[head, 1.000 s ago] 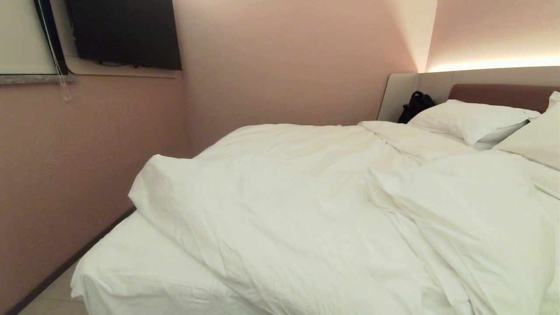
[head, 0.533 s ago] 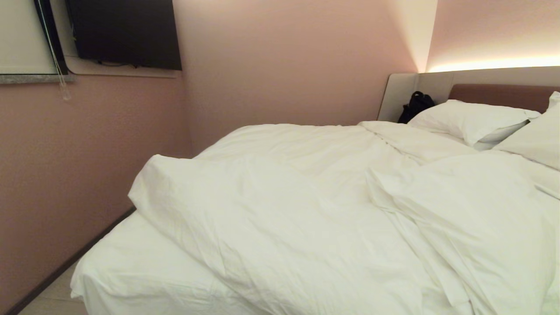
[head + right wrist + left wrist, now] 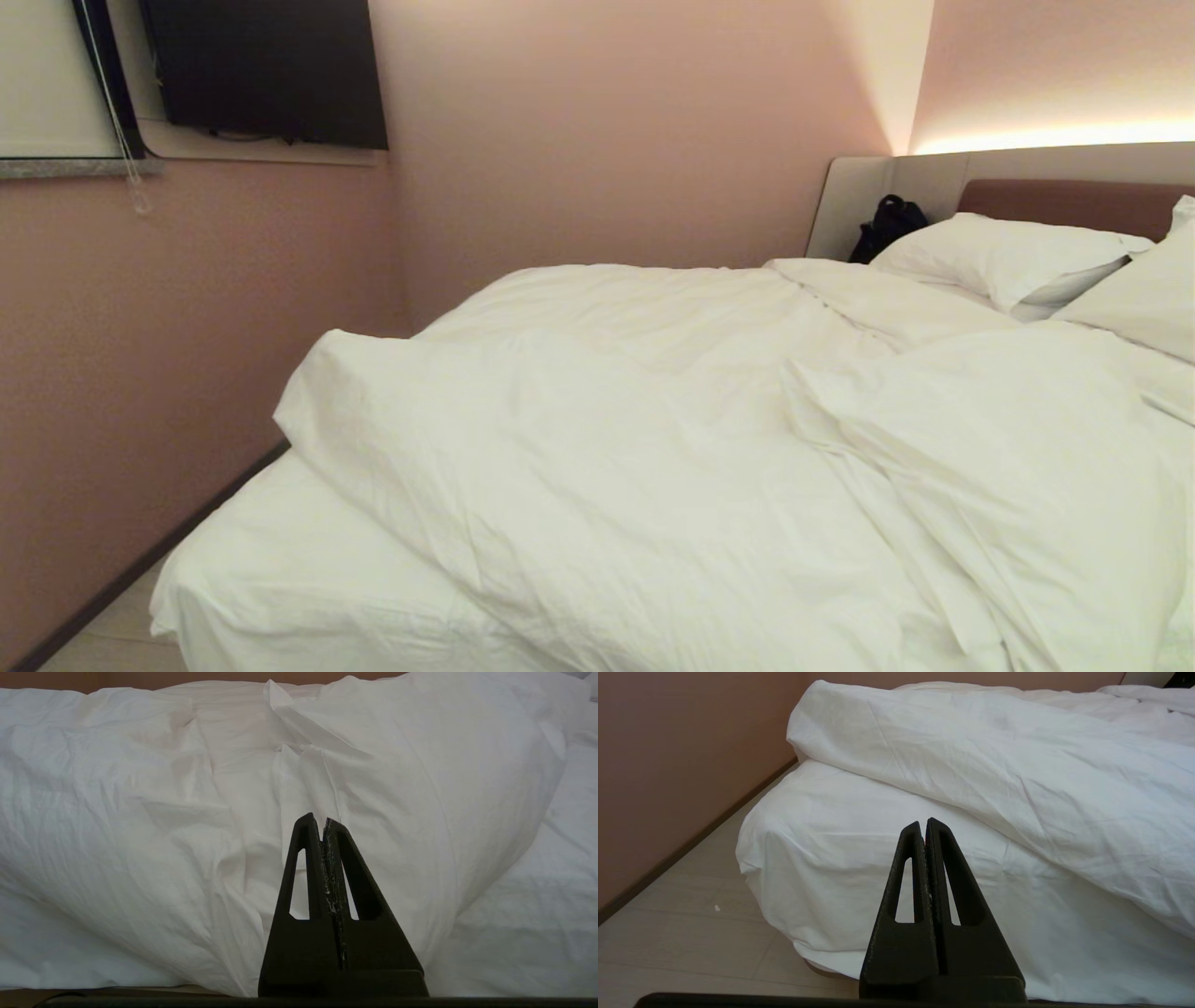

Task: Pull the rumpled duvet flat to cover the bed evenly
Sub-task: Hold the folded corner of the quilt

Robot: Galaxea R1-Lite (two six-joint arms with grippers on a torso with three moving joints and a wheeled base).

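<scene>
Duvet [image 3: 672, 448] rumpled, bunched diagonally across bed [image 3: 280, 569]; near-left corner of mattress bare, sheet only. Fold ridge at centre-right. Pillows [image 3: 1008, 252] at headboard, black bag [image 3: 887, 224] beside them. L gripper [image 3: 924, 823] closed tight, empty, facing bare mattress corner. R gripper [image 3: 322, 821] closed tight, empty, facing duvet bulk, not touching.

Neither arm shows in the head view, but each wrist cam shows its own gripper: left gripper [image 3: 924, 822] w/ black fingers pressed together, tips touching, nothing between them, and right gripper [image 3: 320, 819] likewise closed tight and empty, both pointing fwd.
</scene>
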